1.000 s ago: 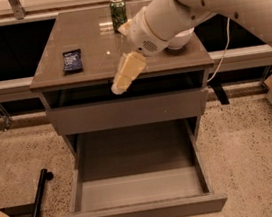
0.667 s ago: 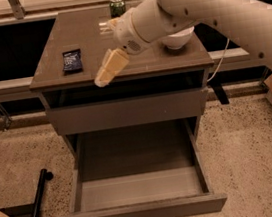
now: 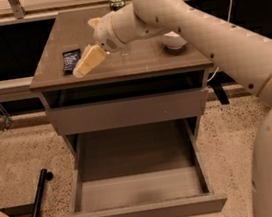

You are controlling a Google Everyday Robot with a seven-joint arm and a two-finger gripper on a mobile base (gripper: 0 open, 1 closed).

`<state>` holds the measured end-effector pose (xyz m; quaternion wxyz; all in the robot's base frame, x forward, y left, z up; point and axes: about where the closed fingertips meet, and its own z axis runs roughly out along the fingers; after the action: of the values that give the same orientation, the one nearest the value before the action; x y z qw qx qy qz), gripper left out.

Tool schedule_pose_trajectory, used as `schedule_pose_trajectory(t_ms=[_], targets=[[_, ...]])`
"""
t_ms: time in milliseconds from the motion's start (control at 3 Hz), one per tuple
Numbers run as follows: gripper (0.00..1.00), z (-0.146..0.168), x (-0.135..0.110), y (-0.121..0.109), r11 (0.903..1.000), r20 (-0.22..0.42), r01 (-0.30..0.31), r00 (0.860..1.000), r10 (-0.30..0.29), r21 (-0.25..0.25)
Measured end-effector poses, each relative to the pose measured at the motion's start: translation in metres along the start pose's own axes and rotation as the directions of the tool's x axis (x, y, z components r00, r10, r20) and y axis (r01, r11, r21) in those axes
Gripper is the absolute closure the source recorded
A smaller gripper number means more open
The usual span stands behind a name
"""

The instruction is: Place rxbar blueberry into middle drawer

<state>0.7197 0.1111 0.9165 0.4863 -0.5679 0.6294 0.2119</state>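
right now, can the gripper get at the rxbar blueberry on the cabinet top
Probably yes: the gripper hovers right beside the rxbar blueberry on the cabinet top, with nothing between them; the green can stands far back.

desk [image 3: 145,64]: brown top, grey body
green can [image 3: 117,3]: upright at the desk's back edge
white bowl [image 3: 173,40]: on the desk's right part
upper drawer front [image 3: 126,112]: plain grey, just below the top
black bar [image 3: 37,212]: lying on the speckled floor [image 3: 12,158], lower left
hand [image 3: 86,49]: over the desk's left part, fingers apart
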Motion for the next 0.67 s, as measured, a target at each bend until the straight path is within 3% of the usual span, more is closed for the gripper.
schedule_pose_trajectory(t_ms=[667], targets=[[0.00,0.0063,0.0058,0.0004,0.9993,0.009,-0.036,0.999,0.036,0.011]])
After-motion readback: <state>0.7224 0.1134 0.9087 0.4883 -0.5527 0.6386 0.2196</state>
